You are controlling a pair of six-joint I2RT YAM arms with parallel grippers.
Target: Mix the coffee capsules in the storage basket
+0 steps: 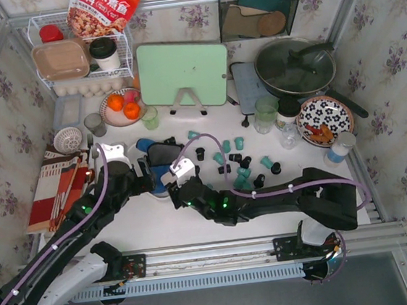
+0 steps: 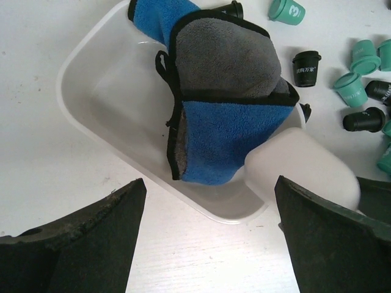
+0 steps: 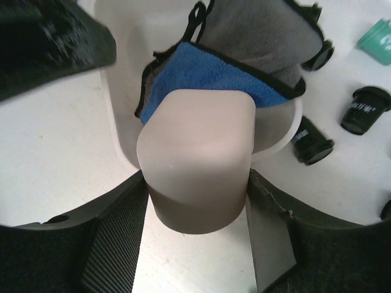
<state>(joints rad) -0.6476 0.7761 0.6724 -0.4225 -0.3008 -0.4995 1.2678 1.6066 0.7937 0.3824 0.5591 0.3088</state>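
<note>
Right gripper (image 3: 197, 183) is clamped on a white block (image 3: 195, 146), fingers pressed to both its sides. Block hangs over the right end of the basket (image 2: 85, 73), at its rim. Blue-grey cloth (image 2: 226, 91) lies folded inside the basket, on the block's side. Left gripper (image 2: 208, 183) is spread wide, holding nothing, over the left part of the basket. Teal and black coffee capsules (image 2: 354, 88) lie scattered on the table right of the basket.
</note>
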